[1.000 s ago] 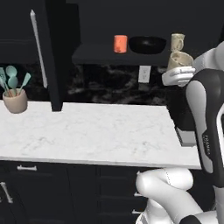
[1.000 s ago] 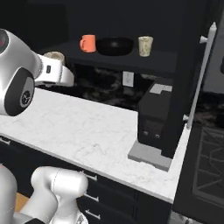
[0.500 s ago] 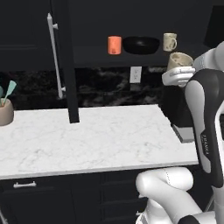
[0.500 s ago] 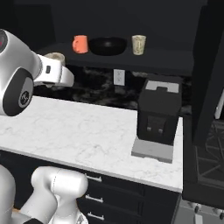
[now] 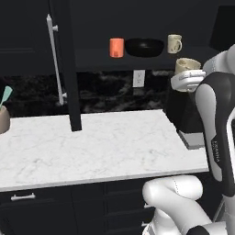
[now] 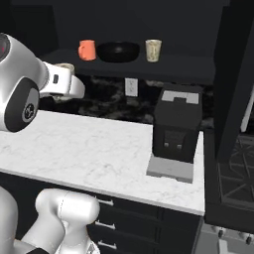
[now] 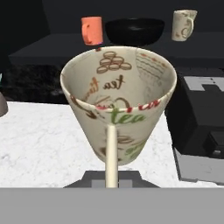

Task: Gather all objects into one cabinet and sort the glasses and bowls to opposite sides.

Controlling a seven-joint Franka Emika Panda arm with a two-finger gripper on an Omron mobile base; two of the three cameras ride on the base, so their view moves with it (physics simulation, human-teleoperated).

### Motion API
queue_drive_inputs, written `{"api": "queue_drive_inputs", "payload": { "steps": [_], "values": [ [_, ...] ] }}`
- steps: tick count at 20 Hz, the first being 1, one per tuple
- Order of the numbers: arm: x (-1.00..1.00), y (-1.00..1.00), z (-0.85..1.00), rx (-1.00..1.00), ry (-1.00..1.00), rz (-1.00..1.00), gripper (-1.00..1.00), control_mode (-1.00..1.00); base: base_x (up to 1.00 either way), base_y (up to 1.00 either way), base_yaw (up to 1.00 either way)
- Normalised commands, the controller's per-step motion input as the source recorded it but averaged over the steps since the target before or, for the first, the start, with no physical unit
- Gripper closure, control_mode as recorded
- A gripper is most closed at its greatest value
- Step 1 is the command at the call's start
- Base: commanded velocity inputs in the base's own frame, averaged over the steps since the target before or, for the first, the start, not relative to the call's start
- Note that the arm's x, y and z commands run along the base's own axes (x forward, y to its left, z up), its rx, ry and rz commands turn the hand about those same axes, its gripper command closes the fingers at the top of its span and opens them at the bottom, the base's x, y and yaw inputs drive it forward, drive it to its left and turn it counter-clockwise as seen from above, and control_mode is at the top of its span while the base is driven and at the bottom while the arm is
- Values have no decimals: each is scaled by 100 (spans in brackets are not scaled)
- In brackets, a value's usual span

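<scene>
The black cabinet (image 5: 27, 46) stood with its tall door (image 5: 64, 69) swung open edge-on, its silver bar handle (image 5: 54, 64) facing the camera, above the white marble desk (image 5: 92, 142). A dark coffee machine (image 6: 177, 130) sat at the right end of that desk. On the dark shelf (image 5: 151, 58) three of the task's things were already lined up: the wide black bowl (image 5: 144, 47) in the middle, the orange cup (image 5: 116, 47) just beside it on the left, and a cream mug (image 5: 174, 43) on the right.

The last piece, a second cream mug (image 7: 118, 100) printed with "tea", was off the shelf, carried in the tool (image 5: 188, 78) in front of the shelf and below its level, over the right end of the desk. The tool was clamped shut on it, gripping the mug by its handle, with the handle running down toward the camera in the hand view.

So, by my reading, most of the gathering was done; this mug remained to be set down, and the cups flanked the bowl on both sides, so the sorting to opposite sides looked unfinished.

Compared with the earlier pictures, the whole scene had slid across both base views, meaning the base had driven sideways; the shelf items and the grip looked unchanged.
</scene>
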Motion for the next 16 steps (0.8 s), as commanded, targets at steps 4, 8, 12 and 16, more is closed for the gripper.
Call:
{"api": "queue_drive_inputs", "payload": {
  "steps": [4, 8, 12, 16],
  "values": [
    [0, 0, 0, 0, 0, 0, 100, 100, 13, 3, -28],
    [0, 0, 0, 0, 0, 0, 100, 100, 21, 19, -28],
    [0, 0, 0, 0, 0, 0, 100, 100, 32, 33, -10],
    [0, 0, 0, 0, 0, 0, 100, 100, 49, 26, -2]
  ]
}}
